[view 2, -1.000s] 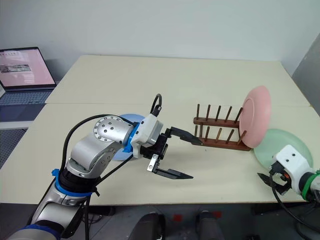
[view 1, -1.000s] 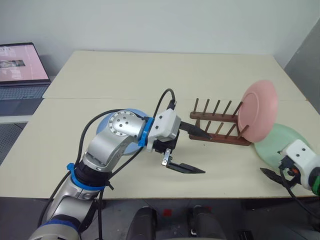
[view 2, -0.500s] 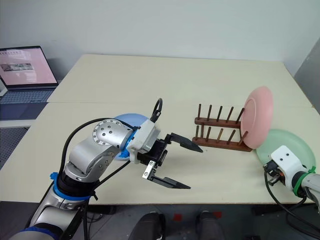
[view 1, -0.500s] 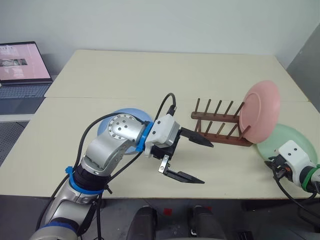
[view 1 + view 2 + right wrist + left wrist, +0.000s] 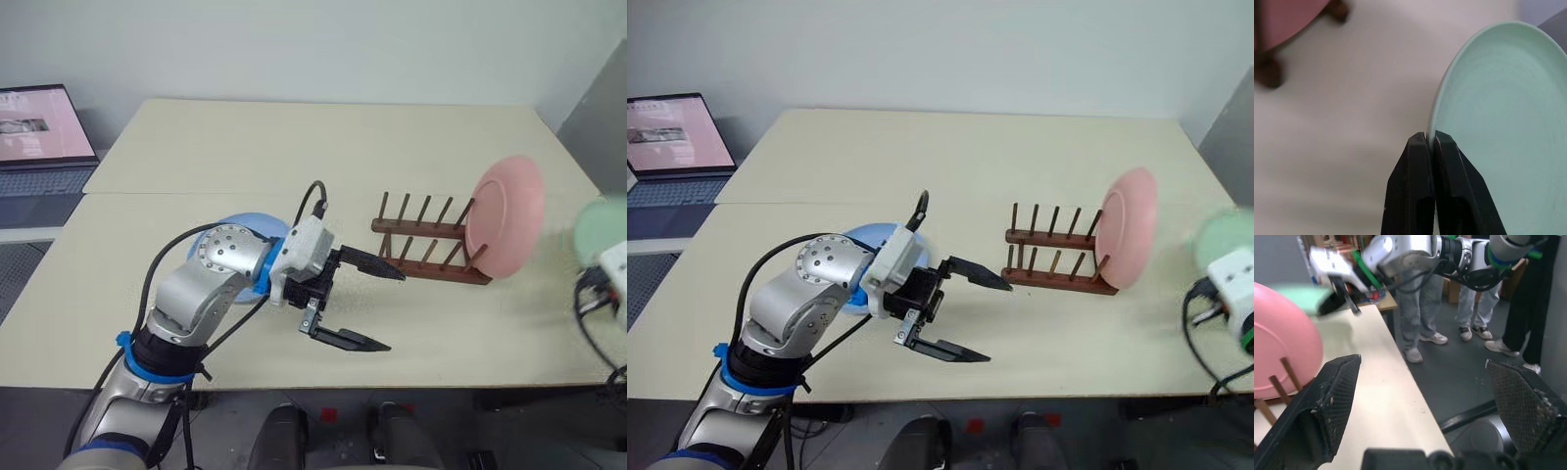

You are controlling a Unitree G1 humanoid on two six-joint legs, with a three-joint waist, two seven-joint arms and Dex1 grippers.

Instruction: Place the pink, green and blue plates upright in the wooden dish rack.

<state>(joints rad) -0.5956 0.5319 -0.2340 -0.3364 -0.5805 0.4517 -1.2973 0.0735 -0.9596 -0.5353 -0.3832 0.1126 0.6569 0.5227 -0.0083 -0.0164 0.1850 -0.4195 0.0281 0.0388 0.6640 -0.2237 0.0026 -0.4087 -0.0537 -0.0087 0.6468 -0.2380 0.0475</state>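
The green plate (image 5: pixel 1508 103) is pinched at its rim by the right gripper (image 5: pixel 1430 142), whose two black fingers are clenched on the plate's edge; in the head views it shows as a blurred green disc off the table's right end, raised above the tabletop level. The pink plate (image 5: pixel 505 215) stands upright in the rack (image 5: pixel 426 250), leaning at the rack's right end between the last pegs. The rack sits on the right half of the table (image 5: pixel 294 147), its other pegs bare. The blue plate (image 5: pixel 235 230) lies flat on the table left of the rack, mostly hidden under the left arm. The left gripper (image 5: pixel 362 305) hangs above the table just left of the rack with its fingers spread wide and nothing between them, pointing toward the rack. A laptop (image 5: pixel 39 127) with a lit screen sits beyond the table's far left corner. In the left wrist view, people's legs (image 5: pixel 1420 308) stand on the floor past the table's edge.
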